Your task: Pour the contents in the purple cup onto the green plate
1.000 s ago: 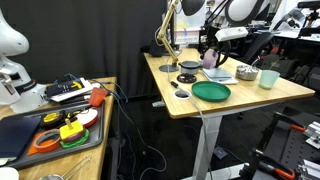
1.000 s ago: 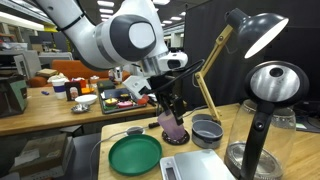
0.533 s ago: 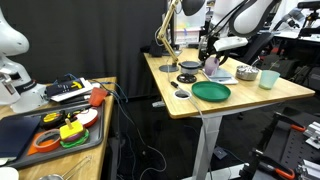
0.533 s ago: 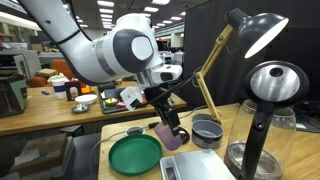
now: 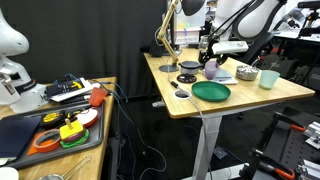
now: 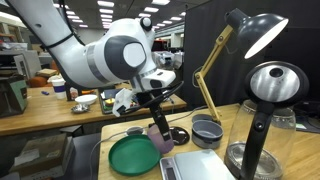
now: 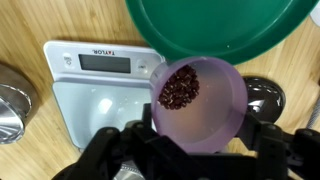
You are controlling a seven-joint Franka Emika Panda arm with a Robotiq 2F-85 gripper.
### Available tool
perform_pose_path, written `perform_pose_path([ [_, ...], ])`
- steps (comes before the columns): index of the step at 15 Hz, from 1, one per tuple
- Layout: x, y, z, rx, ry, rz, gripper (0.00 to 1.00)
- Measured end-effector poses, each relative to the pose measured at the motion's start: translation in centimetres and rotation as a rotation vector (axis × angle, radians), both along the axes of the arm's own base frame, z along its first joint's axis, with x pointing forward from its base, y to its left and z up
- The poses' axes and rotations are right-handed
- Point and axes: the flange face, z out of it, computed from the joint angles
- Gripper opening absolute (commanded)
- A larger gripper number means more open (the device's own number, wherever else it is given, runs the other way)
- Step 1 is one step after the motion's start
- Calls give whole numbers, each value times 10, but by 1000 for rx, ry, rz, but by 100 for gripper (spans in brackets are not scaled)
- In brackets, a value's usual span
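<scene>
Item: purple cup [image 7: 200, 100], pale lilac plastic, clamped between the fingers of the claw [image 7: 196, 150], held clear of the bench [image 5: 250, 96] and tilted, mouth toward the wrist camera. Inside, gathered against the cup's wall: contents [image 7: 180, 88], small dark red-brown bits in one cluster. Just past the cup's lip: green plate [image 7: 225, 30], round, dark, low-rimmed. Under and beside the cup: Taylor digital kitchen scale [image 7: 95, 85], pale grey, display blank. In an exterior view, near the scale: grey bowl [image 6: 207, 130]. Well apart on the bench: mint-green cup [image 5: 268, 78], upright.
</scene>
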Motion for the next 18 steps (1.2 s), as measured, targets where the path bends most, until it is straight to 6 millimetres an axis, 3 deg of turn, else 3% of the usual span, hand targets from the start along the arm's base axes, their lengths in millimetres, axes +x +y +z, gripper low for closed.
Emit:
perform_pose_path([
  [3,-2,6,-2,13,-11,-41,54],
  [4,-1,7,-1,15,-21,-48,79],
  [13,-2,7,-3,15,-18,-52,79],
  [14,-2,7,-3,15,-18,-52,54],
  [18,-2,5,0,9,-37,-70,54],
])
